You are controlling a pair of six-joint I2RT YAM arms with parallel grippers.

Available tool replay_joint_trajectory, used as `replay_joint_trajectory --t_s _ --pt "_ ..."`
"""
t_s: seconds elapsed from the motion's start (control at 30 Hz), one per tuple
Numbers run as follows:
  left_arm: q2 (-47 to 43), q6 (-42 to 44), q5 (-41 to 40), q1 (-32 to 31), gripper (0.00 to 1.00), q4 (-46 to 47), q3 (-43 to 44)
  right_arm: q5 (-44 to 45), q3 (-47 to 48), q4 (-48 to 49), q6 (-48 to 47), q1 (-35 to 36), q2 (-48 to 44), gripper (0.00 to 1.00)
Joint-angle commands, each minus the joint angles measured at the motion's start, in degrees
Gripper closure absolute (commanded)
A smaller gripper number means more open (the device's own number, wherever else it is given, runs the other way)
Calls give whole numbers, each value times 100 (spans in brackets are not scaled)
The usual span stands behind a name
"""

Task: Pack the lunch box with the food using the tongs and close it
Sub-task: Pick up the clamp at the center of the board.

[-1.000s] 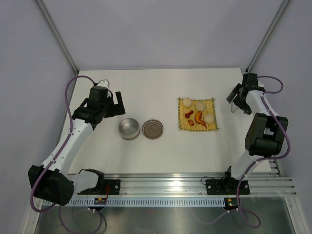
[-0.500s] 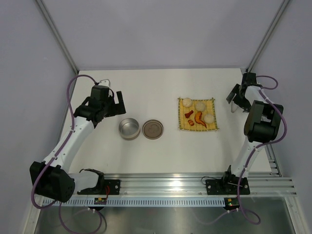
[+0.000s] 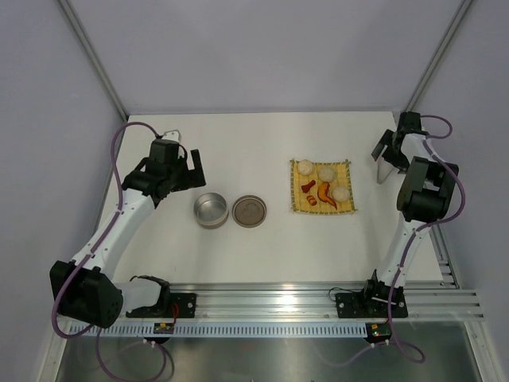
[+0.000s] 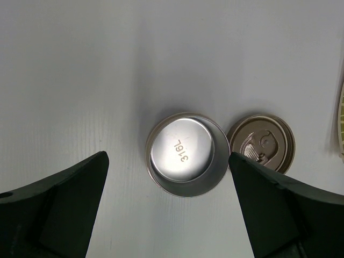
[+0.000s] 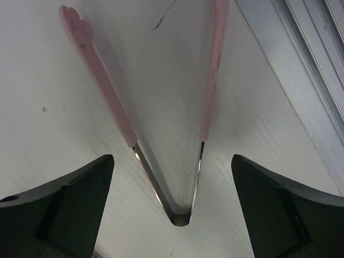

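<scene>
The lunch box [image 3: 211, 210] is an empty round silver tin standing open, with its brownish lid [image 3: 249, 212] lying flat just to its right. My left gripper [image 3: 191, 168] hovers open behind it; in the left wrist view the lunch box [image 4: 185, 156] sits between the spread fingers and the lid [image 4: 262, 142] lies beside it. The food [image 3: 324, 185], three cream balls, a red-brown chunk and orange pieces, rests on a yellow mat [image 3: 296, 205]. The tongs [image 5: 105, 88], pink-tipped with a metal V hinge, lie on the table at the far right. My right gripper [image 5: 172, 158] straddles the hinge end, open and not touching.
A metal rail [image 5: 314, 54] runs along the table's right edge close to the tongs [image 3: 383, 173]. The enclosure's walls and a corner post [image 3: 421, 79] stand just behind my right gripper [image 3: 390, 151]. The mat's edge [image 4: 341, 123] shows at the right of the left wrist view.
My right arm has reached out and down and its wrist has shifted slightly toward the far right corner, above the tongs. The left arm has barely moved.
</scene>
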Motion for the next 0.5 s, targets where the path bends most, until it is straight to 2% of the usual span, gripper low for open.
replay_joint_trajectory --t_s 0.0,0.47 --pt "-1 23 -81 -38 1 92 234 -124 237 39 -140 4 112 1" --pt "-10 58 -134 -38 1 57 225 658 280 66 -448 312 508 2"
